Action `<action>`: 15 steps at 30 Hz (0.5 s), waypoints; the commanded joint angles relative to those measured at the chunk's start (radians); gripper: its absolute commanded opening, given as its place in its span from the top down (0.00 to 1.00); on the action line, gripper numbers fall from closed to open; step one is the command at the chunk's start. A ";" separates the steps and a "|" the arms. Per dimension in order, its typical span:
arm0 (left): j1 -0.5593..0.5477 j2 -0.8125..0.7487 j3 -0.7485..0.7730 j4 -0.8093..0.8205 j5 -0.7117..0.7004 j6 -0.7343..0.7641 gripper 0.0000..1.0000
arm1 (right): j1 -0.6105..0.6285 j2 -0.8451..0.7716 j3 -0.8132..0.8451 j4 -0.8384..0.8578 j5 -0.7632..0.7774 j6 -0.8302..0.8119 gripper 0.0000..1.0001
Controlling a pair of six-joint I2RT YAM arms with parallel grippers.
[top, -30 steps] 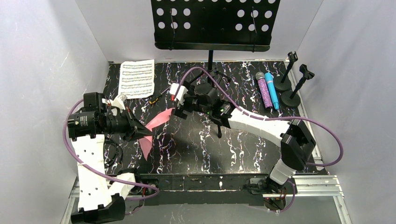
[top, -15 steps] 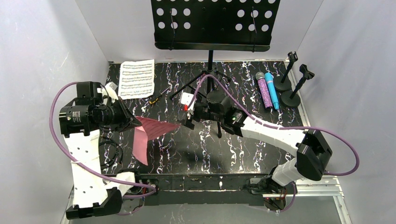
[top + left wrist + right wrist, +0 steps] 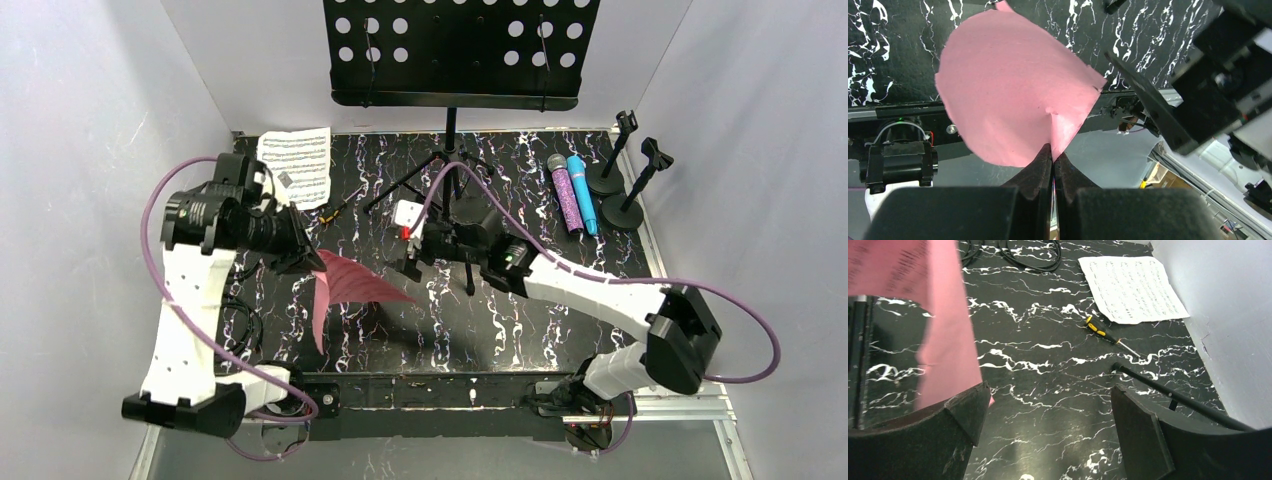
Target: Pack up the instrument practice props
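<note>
The left tool (image 3: 308,262) is pinched tight on one edge of the pink sheet (image 3: 352,290). In the left wrist view its two fingers (image 3: 1040,167) meet with the paper (image 3: 1013,85) clamped between them. The sheet bows outward in a curve and is lifted off the worktop (image 3: 500,320), over its left half. Faint printed lines show on the paper from above.

The right tool (image 3: 410,255) stands wide and holds nothing. From its own camera, bare worktop shows between the two fingers of this tool (image 3: 1048,395), while the pink sheet (image 3: 943,315) hangs at the left of the view, just beside the left finger. I cannot tell whether the paper touches that finger. From above, the sheet's far corner lies just beside the right tool.

The white sheet (image 3: 295,165) lies flat at the back left corner of the worktop. A yellow and black screwdriver (image 3: 1103,330) rests near the sheet's corner. A black cable (image 3: 1018,252) is coiled at the left side of the worktop.

At the back right, the purple microphone (image 3: 566,197) and the blue microphone (image 3: 583,195) lie side by side and touching. Just to their right, the two holders (image 3: 622,212) stand upright on round bases. The black music stand (image 3: 460,50) rises at the back centre. One of its legs (image 3: 1168,395) crosses the lower right of the right wrist view.
</note>
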 commanded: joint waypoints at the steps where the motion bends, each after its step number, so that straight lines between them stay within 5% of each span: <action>1: -0.041 0.070 0.048 -0.192 -0.044 -0.011 1.00 | 0.012 -0.135 -0.030 -0.020 -0.028 0.051 0.01; 7: -0.112 0.095 0.013 -0.192 -0.088 -0.029 1.00 | 0.064 -0.235 -0.033 -0.085 -0.042 0.107 0.01; 15: -0.195 0.191 0.026 -0.193 -0.014 -0.018 1.00 | 0.088 -0.176 -0.124 -0.003 -0.039 0.166 0.01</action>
